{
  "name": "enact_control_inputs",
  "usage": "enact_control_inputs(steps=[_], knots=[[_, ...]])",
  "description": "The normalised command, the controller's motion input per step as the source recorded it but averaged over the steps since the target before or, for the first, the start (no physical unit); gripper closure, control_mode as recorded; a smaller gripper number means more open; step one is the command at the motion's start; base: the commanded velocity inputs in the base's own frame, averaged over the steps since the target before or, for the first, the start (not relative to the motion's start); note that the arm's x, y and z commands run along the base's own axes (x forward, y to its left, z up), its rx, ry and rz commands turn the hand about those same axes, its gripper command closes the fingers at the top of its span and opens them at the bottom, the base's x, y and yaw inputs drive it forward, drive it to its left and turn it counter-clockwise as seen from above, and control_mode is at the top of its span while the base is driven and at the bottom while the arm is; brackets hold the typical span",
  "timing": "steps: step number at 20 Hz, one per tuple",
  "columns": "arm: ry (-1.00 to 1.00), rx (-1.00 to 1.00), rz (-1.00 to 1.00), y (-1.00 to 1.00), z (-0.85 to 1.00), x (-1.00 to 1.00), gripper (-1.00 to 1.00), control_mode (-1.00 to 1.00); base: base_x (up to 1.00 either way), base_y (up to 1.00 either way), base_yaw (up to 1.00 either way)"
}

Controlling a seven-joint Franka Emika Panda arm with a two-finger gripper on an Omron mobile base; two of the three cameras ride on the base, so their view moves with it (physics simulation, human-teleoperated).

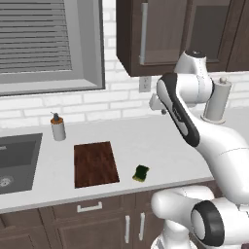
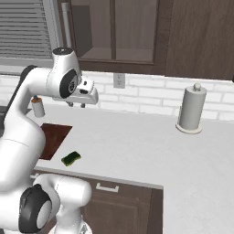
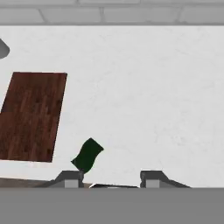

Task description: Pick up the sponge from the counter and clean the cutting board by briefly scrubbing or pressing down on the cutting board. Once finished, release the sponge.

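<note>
Grey-white stone makes up the counter (image 1: 165,141), the biggest surface here, running well below the gripper (image 2: 78,104), which hangs high in the air in front of the brick backsplash. Next in size, the dark reddish-brown cutting board (image 1: 96,164) lies flat on that counter, below the gripper and off to its left in the hand view, close to the front edge. A white paper towel holder (image 2: 190,113) stands upright well away on the gripper's far side, by the wall. A small soap dispenser (image 1: 58,127) stands behind the board, near the sink basin (image 1: 14,163). Smallest is the sponge (image 3: 87,155), dark green with a yellow layer, lying on the counter just beside the board's right edge and apart from it; in the hand view it sits right above the left fingertip (image 3: 69,178). The 2 fingers hold nothing and are spread wide apart.
</note>
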Motion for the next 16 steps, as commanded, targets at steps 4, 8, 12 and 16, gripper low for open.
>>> enact_control_inputs(steps=[4, 8, 12, 16], knots=[[0.0, 0.02, -0.06, 0.26, -0.32, -0.29, -1.0, -1.0, 0.0, 0.0, 0.0], [0.0, 0.06, -0.32, 0.34, -0.75, -0.54, -1.0, -1.0, 0.0, 0.0, 0.0], [0.0, 0.0, -0.41, 0.24, -0.67, -0.32, -1.0, -1.0, 0.0, 0.0, 0.0], [0.0, 0.07, -0.41, 0.14, -0.66, -0.36, -1.0, -1.0, 0.0, 0.0, 0.0]])
